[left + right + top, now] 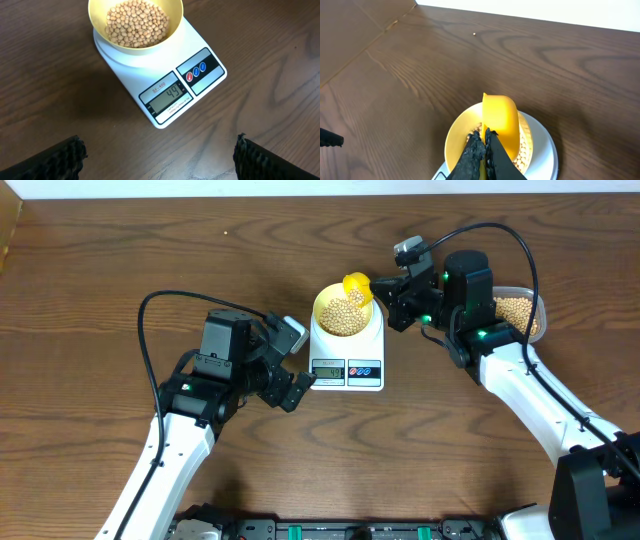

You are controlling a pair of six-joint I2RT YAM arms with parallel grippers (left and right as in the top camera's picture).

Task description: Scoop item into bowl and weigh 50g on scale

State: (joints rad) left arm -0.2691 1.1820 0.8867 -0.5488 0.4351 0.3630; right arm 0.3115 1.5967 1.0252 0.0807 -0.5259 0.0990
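Nearly complete: bowl [97, 27] of beans [136, 22] on scale [130, 75], display [167, 94] at 49. Right end effector [484, 150] clenched on scoop [500, 120]; left end effector [298, 360] released.

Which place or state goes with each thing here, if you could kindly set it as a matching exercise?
1. small round pale yellow bowl
2. bright yellow plastic scoop
3. left gripper
4. clear rectangular plastic tub

A. open, holding nothing
B. partly hidden under the right arm
C. on the white digital scale
D. over the bowl, held by the shut right gripper

Pairs: 1-C, 2-D, 3-A, 4-B.
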